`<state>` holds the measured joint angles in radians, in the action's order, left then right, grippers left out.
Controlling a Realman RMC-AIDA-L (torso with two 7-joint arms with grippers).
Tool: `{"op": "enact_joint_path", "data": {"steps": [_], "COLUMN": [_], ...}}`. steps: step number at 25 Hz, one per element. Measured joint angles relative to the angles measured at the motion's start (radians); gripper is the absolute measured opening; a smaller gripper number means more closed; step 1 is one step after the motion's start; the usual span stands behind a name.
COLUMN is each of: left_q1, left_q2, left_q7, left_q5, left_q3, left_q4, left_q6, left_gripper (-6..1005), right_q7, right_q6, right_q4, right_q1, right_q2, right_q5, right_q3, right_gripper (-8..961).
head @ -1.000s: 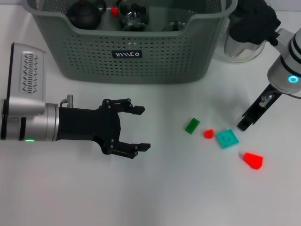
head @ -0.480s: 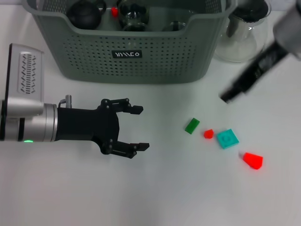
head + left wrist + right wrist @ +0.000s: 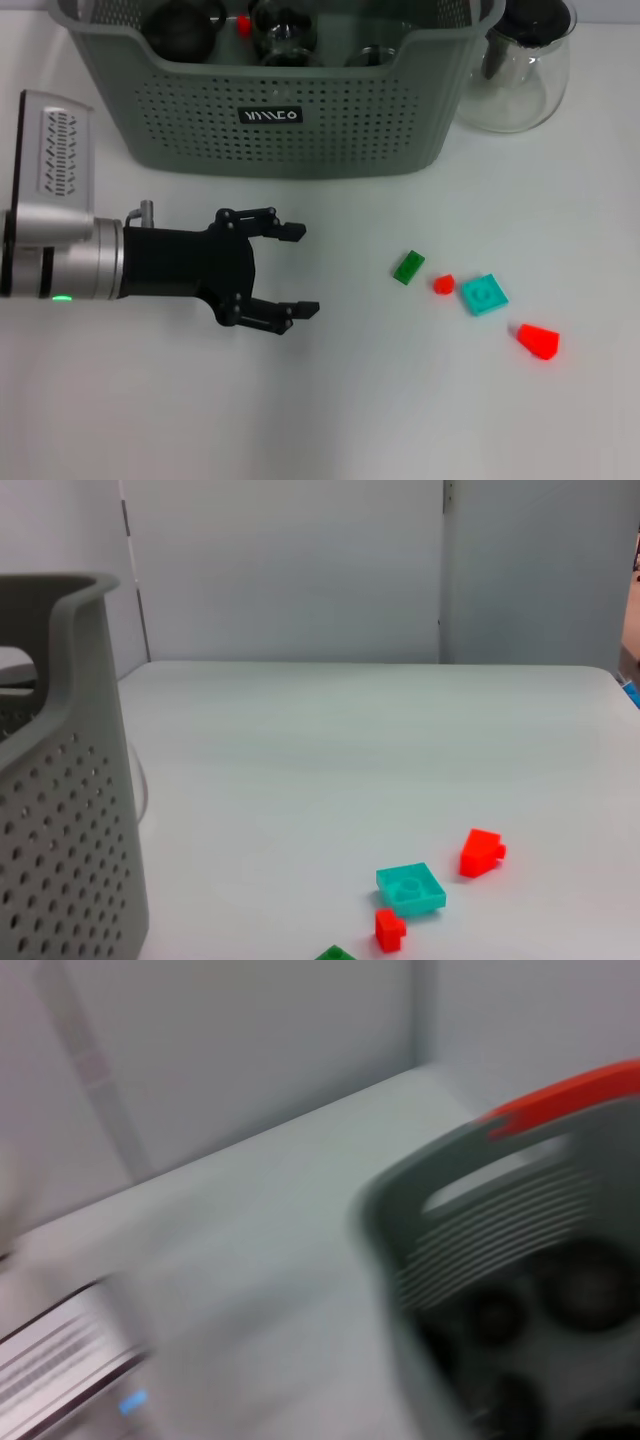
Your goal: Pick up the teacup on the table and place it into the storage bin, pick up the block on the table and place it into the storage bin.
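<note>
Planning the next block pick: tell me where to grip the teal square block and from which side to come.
Grip the teal block across two opposite flat side faces, coming straight down from above. It lies flat and low on the table, rotated a little, so the wrist should turn to match. Mind the small red block close beside it. The left gripper hovers open nearby.

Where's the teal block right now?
In the head view the teal block lies flat on the table's right side, between the small red block and the larger red block, well clear of the storage bin.
</note>
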<state>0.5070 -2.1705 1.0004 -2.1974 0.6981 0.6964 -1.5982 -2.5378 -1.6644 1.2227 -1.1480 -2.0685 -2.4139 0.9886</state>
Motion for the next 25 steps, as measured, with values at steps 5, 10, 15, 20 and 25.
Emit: {"op": "enact_joint_path", "data": {"steps": [5,10,15,20,25], "left_q1": [0.005,0.011,0.015,0.016,0.013], "left_q2": [0.001,0.002,0.003,0.003,0.001], "left_q7": [0.009,0.018,0.023,0.027,0.027], "left_q5": [-0.002,-0.004,-0.004,-0.004,-0.004], "left_q3": [0.0,0.0,0.0,0.006,0.005], "left_q4": [0.0,0.0,0.0,0.0,0.0], "left_q6": [0.0,0.01,0.011,0.02,0.023], "left_gripper": [892,892,892,891,891], "right_q7": [0.005,0.053,0.071,0.072,0.091], "right_q6": [0.269,0.44,0.502,0.533,0.546], "right_q4": [-0.29,-0.489,-0.53,-0.532,-0.509], "right_q1": [-0.09,-0.137,-0.14,-0.135,-0.128], "right_q2": [0.034,0.031,0.011,0.005,0.001], "right_q5": [-0.12,-0.151,-0.153,-0.153,-0.146], "right_q3": [0.011,0.052,0.103,0.117,0.121], "right_gripper": [429,435,440,446,633]}}
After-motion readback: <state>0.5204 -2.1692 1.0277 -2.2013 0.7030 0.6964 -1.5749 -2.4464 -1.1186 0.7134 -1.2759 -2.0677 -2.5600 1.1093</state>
